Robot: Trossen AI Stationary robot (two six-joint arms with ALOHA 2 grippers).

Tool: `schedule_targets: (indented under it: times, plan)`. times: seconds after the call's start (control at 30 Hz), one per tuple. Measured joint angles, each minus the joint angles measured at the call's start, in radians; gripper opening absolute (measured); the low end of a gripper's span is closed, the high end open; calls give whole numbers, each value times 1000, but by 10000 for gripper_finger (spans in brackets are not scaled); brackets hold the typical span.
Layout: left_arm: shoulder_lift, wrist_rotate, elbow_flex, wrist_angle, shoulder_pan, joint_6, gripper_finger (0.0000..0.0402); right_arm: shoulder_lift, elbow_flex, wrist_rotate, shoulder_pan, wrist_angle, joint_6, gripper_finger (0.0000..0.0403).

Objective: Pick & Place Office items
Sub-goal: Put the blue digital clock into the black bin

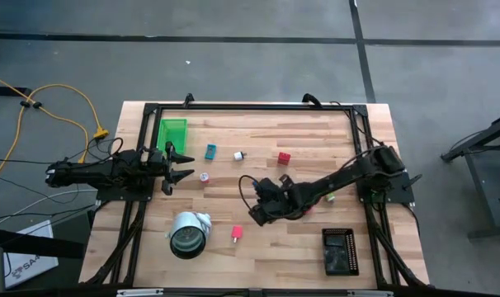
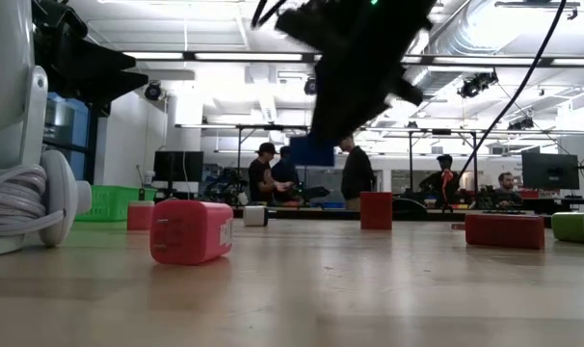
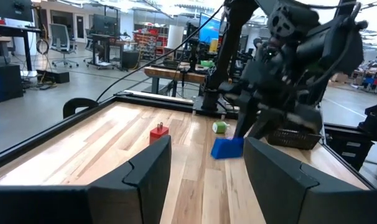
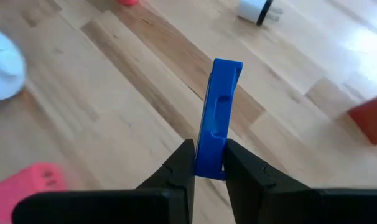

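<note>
From above, your right gripper [image 1: 257, 216] reaches to the middle of the wooden table [image 1: 316, 132], while the left gripper [image 1: 182, 165] waits beside the green tray [image 1: 172, 132], its fingers spread. Small office items lie scattered: a teal bit [image 1: 210, 151], a red block [image 1: 283, 157], a pink block [image 1: 236, 234].

In the low view, the pink block [image 2: 190, 231] looks like smooth plastic with rounded corners.

The left wrist view shows the blue piece [image 3: 228, 147] low over the table, under the right arm.

In the right wrist view, the fingers clench the blue piece [image 4: 216, 118] by its thin edge, probably so that it stands upright for placing. It is flat, glossy and rectangular.
</note>
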Motion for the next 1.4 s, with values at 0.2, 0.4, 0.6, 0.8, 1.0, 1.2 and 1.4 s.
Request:
schedule_targets:
  times: [0.2, 0.4, 0.6, 0.8, 1.0, 1.2, 1.4]
  plan:
    - [0, 0, 0, 0, 0, 0, 196, -36, 0, 69, 102, -137, 108, 57]
    - [0, 0, 0, 0, 0, 0, 196, -39, 0, 98, 223, -311, 305, 57]
    - [0, 0, 0, 0, 0, 0, 196, -53, 0, 99, 336, -428, 486, 57]
    - [0, 0, 0, 0, 0, 0, 196, -56, 0, 77, 439, -534, 666, 57]
    - [0, 0, 0, 0, 0, 0, 196, -56, 0, 47, 537, -580, 819, 57]
    - [0, 0, 0, 0, 0, 0, 196, -56, 0, -3, 621, -610, 934, 57]
    - [0, 0, 0, 0, 0, 0, 196, -56, 0, -41, 687, -620, 1008, 57]
